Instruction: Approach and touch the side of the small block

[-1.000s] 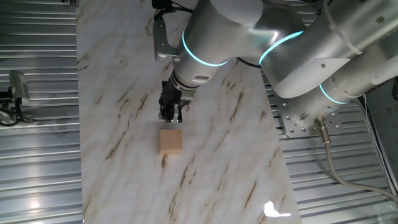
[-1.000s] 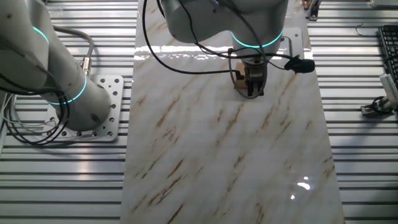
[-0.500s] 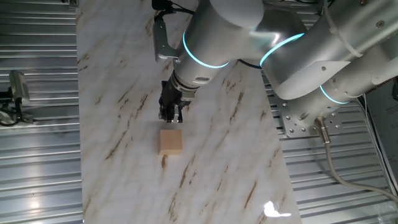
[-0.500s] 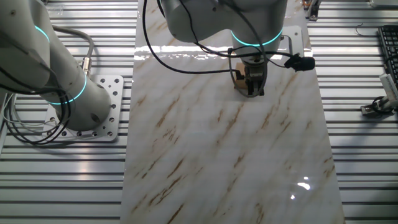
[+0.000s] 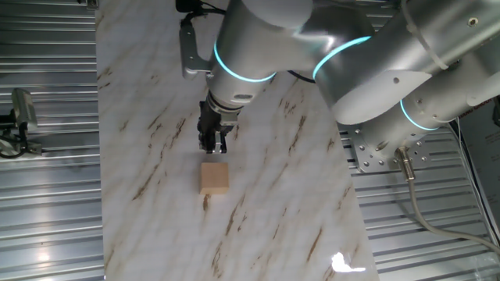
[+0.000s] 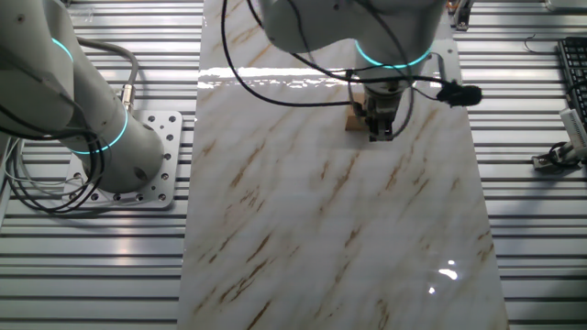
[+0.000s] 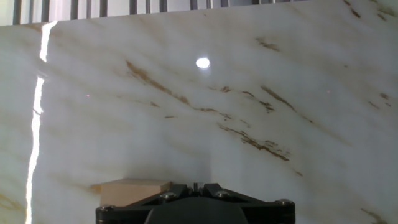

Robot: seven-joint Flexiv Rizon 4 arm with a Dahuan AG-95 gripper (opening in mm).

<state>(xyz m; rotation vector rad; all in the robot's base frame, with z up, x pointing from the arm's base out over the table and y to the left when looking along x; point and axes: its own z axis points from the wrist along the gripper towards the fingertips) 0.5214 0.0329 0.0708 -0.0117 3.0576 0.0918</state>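
The small block (image 5: 214, 177) is a plain tan cube on the marble table (image 5: 141, 94). My gripper (image 5: 212, 145) is shut and empty, its dark tip just above the block's far side with a small gap showing. In the other fixed view the gripper (image 6: 380, 134) hangs in front of the block (image 6: 352, 120), which peeks out at its left. In the hand view the block (image 7: 134, 190) lies at the bottom left, next to the closed gripper (image 7: 195, 186).
The marble slab is ringed by ribbed metal flooring (image 5: 47, 203). The arm's base plate (image 6: 151, 160) stands left of the slab in the other fixed view. A bright light reflection (image 7: 202, 62) sits on the marble.
The arm's wrist has shifted and turned slightly; the gripper tip has stayed in place near the block. The block has not moved.
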